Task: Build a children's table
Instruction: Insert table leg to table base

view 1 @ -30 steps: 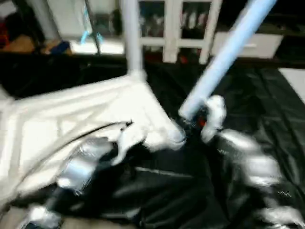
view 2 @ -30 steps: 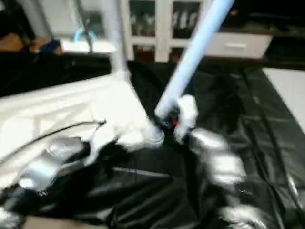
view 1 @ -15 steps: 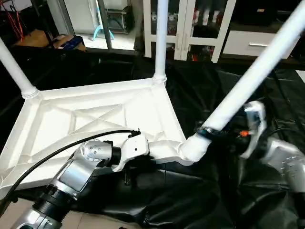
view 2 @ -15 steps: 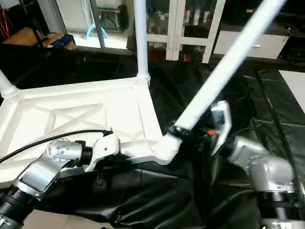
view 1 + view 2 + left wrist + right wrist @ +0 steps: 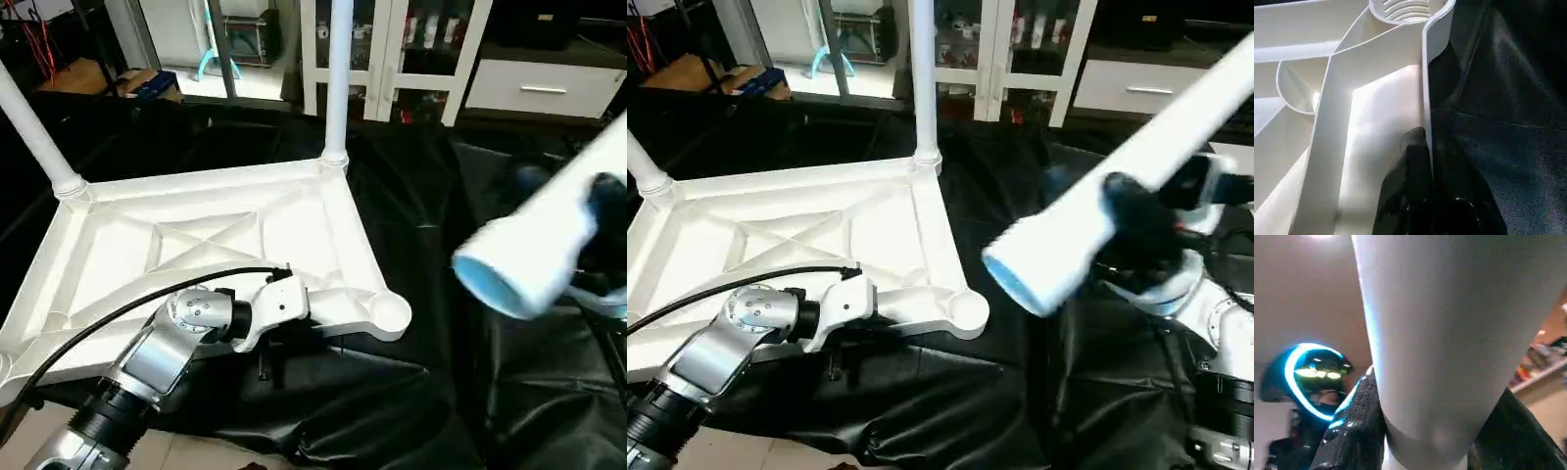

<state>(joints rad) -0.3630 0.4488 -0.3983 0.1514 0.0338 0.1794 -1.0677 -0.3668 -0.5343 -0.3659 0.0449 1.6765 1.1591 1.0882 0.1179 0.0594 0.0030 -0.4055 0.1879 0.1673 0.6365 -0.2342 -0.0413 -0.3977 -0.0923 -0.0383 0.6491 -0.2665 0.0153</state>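
The children's table top (image 5: 206, 230) lies upside down on black sheeting, its X ribs facing up. One white leg (image 5: 337, 78) stands in the far corner socket and another leg (image 5: 34, 127) in the left corner. The near right socket (image 5: 388, 314) is empty. My left gripper (image 5: 1428, 147) is shut on the top's near rim wall, close to that socket. My right gripper (image 5: 1136, 223) is shut on a third leg (image 5: 1068, 250), held in the air to the right of the top, apart from it. The leg's open end points towards me.
Black sheeting (image 5: 392, 411) covers the floor around the top, wrinkled at the front. A white glass-door cabinet (image 5: 411, 49) and a white drawer unit (image 5: 539, 88) stand behind. A black cable (image 5: 118, 308) runs over my left forearm.
The leg's end stood at the near right socket half a second ago. My right gripper has since lifted it away and swung it right, leaving the socket empty. The left gripper keeps its hold.
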